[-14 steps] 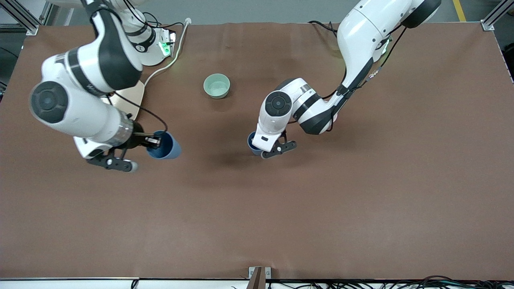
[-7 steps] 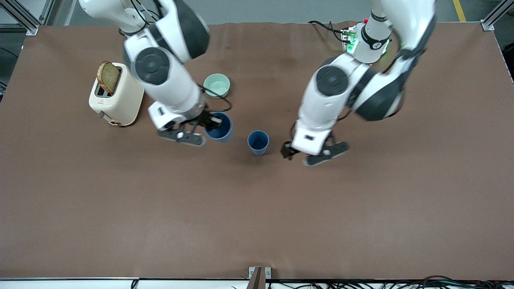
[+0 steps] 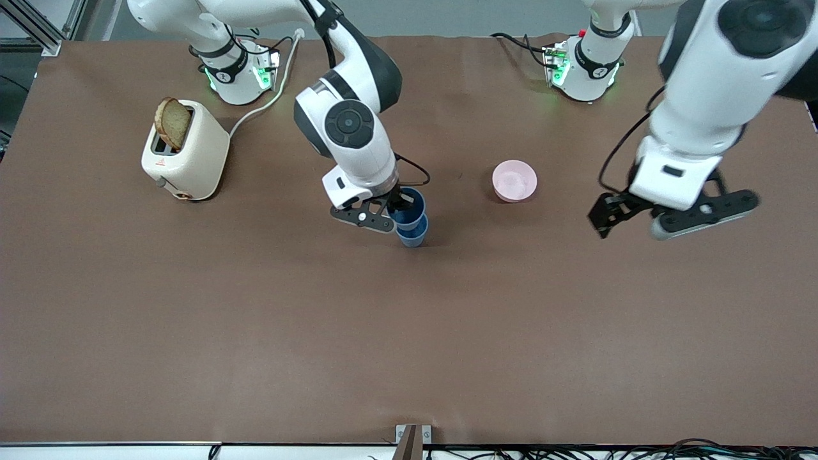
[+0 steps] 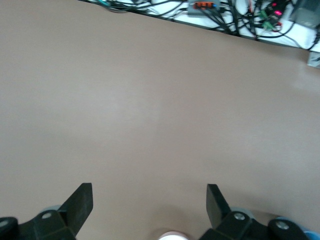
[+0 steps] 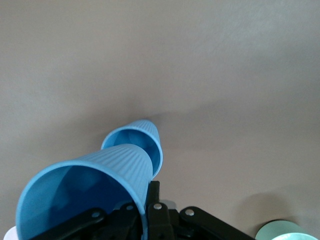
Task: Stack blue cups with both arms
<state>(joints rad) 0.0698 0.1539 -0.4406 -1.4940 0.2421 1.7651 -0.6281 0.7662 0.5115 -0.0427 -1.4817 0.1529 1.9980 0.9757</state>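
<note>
Gripping one small plain blue tapered plastic tumbler (image 3: 407, 207) by its rim, the right arm's black two-finger gripper (image 3: 391, 211) hangs over the middle of the brown table (image 3: 409, 332), its fingers clamped on the cup wall. The held cup is in the air just above the second identical blue plastic tumbler (image 3: 413, 235), which stands upright on the table (its mouth open upward, as the right wrist view shows). In that wrist view the held cup (image 5: 85, 192) is tilted, with its base toward the standing cup (image 5: 136, 142); whether the two touch cannot be told.

The left arm's black two-finger gripper (image 3: 664, 214) hangs over bare table toward the left arm's end, well apart from both cups, its fingers (image 4: 80, 202) spread wide with nothing between them.

A small round pink bowl (image 3: 514, 181) sits on the table between the cups and the left gripper. A cream two-slot toaster (image 3: 185, 160) with a slice of brown bread (image 3: 171, 122) standing in it sits toward the right arm's end. The edge of a mint-green bowl (image 5: 290, 231) shows in the right wrist view.
</note>
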